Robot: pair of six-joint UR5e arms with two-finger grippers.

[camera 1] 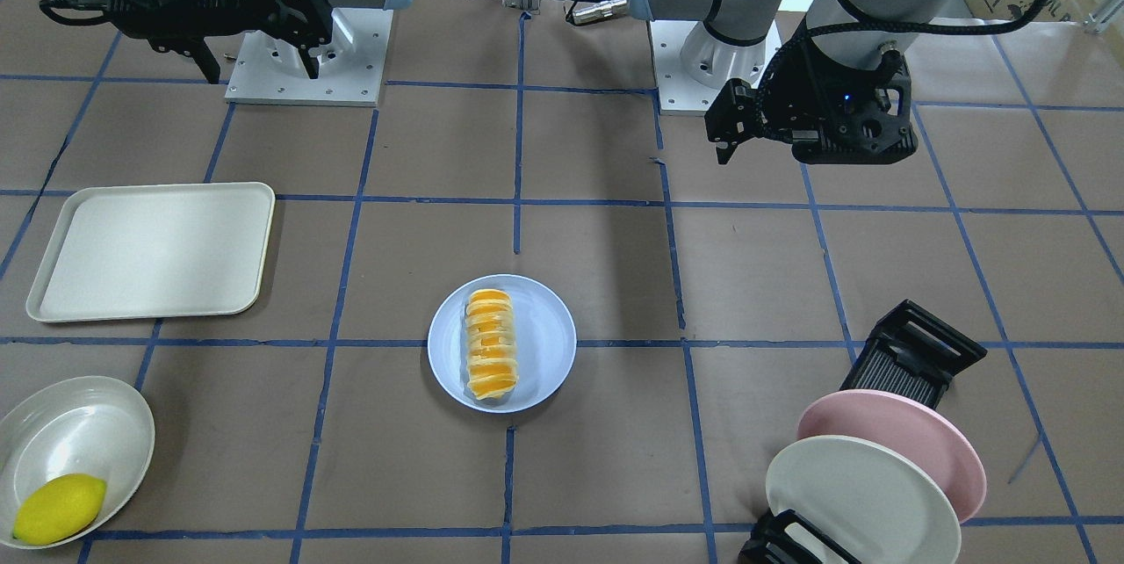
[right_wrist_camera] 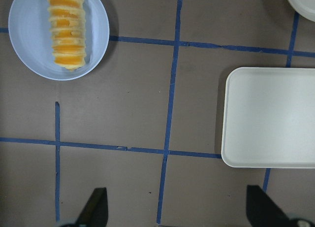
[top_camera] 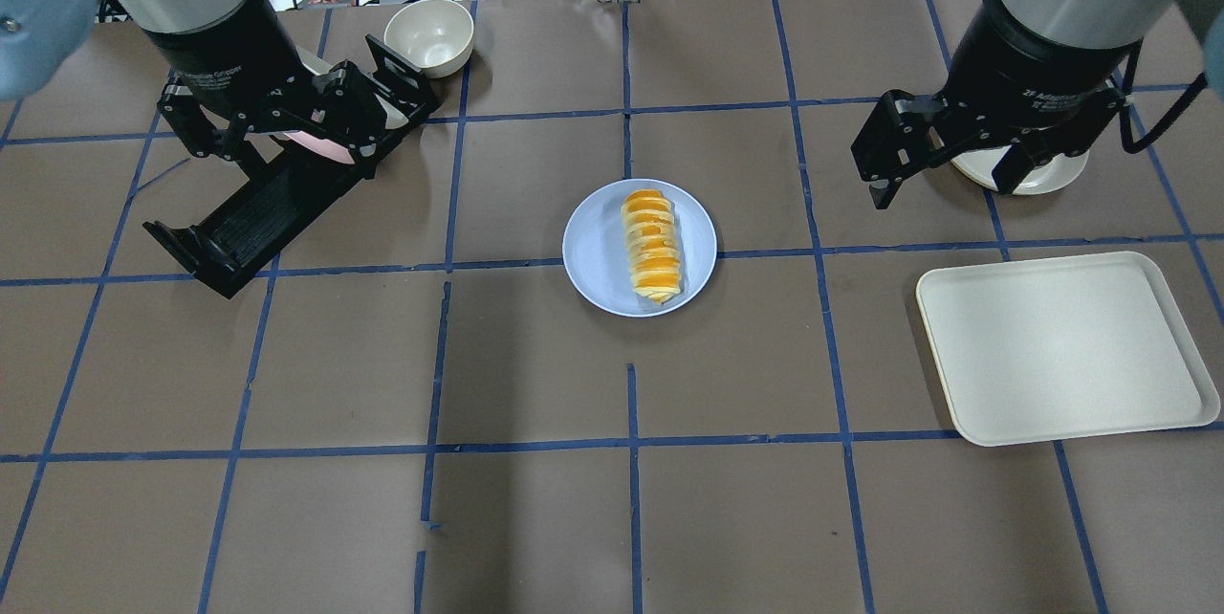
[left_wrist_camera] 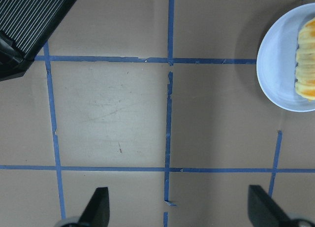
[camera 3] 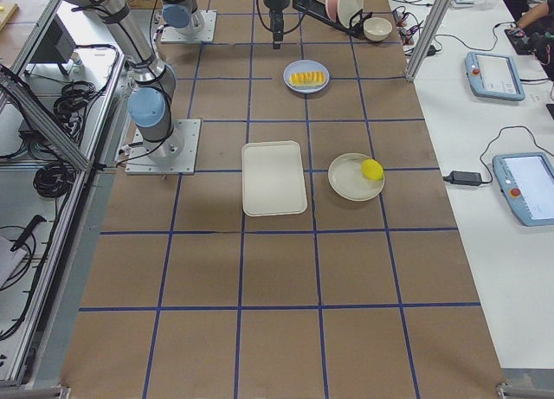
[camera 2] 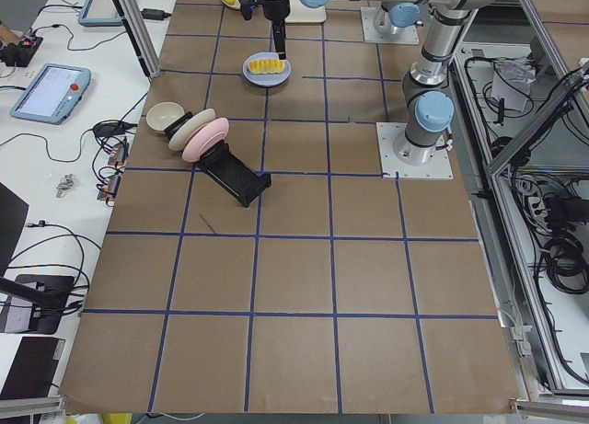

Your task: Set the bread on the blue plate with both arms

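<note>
The bread [top_camera: 652,246] lies flat on the blue plate [top_camera: 598,251] in the middle of the table [top_camera: 535,518]. It sits a little toward the robot's right side of the plate. The left gripper [left_wrist_camera: 179,212] hangs over bare table, well apart from the plate, with its fingers spread wide and nothing between them. The right gripper [right_wrist_camera: 177,207] is spread wide and empty too, well off to the other side. Each wrist camera catches only the fingertips, at its bottom edge. The left one cuts the plate off at its right edge, so just a bit of bread shows. On the left, a black rack [top_camera: 249,222] holds a pink plate [camera 1: 887,432] and a white plate [camera 1: 861,494], but from overhead the left arm hides most of them. A cream tray [top_camera: 1061,351] lies on the right. From overhead the right gripper covers the white dish [camera 1: 79,423], and the lemon [camera 1: 58,507] in it cannot be seen there.
</note>
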